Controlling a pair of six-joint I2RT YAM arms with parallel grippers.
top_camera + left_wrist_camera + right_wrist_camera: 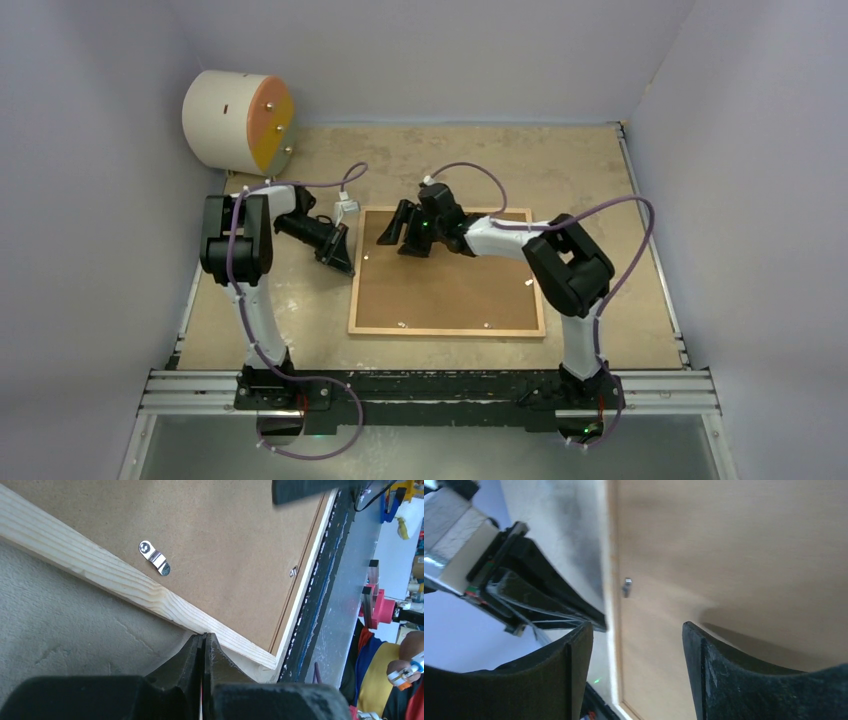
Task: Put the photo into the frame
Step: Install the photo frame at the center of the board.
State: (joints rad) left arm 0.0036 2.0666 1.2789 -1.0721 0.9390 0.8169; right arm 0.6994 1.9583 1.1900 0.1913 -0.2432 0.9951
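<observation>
The left gripper [204,639] has fingers pressed together, the right gripper [638,630] spread apart.

You see a thin light-wood rectangular frame [100,575], pale with darker straight grain lines, just ahead of your black left claw [204,636]. Inside it the flat fibreboard backing sheet [225,540] is plain brown; its small metal clip [154,558] shines silver. The mottled counter [60,630] is grey-beige.
</observation>
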